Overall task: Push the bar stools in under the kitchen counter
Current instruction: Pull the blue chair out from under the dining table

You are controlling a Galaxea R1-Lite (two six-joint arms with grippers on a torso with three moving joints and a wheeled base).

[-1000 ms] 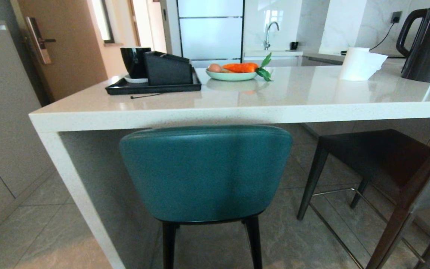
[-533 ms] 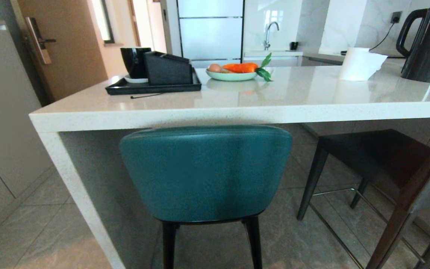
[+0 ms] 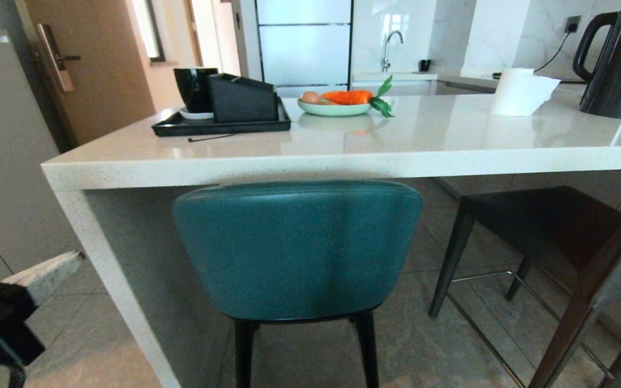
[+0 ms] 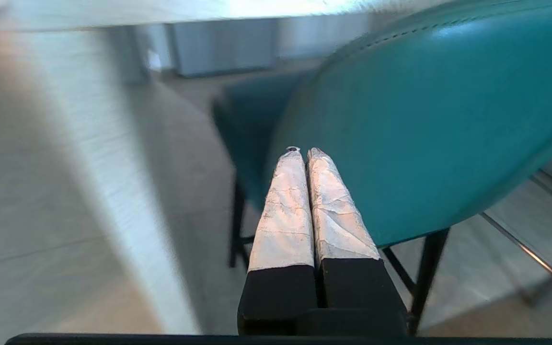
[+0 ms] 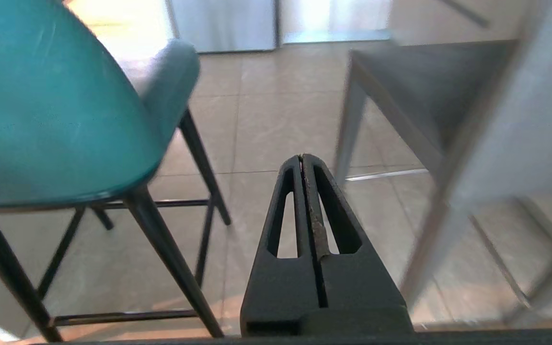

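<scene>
The teal bar stool stands with its rounded back just below the front edge of the white speckled kitchen counter. The dark grey bar stool stands to its right, turned at an angle, its back nearest me. My left gripper enters at the lower left of the head view, shut and empty, well left of the teal back. In the left wrist view the left gripper points toward the teal stool. My right gripper is shut and empty, aimed at the floor between the teal stool and the grey stool.
On the counter sit a black tray with a cup and box, a plate with a carrot and egg, a paper roll and a dark kettle. The counter's white side panel stands left of the teal stool. Grey tile floor lies around.
My left gripper has risen into the lower left of the head view, where neither arm showed before. The stools and counter have not moved.
</scene>
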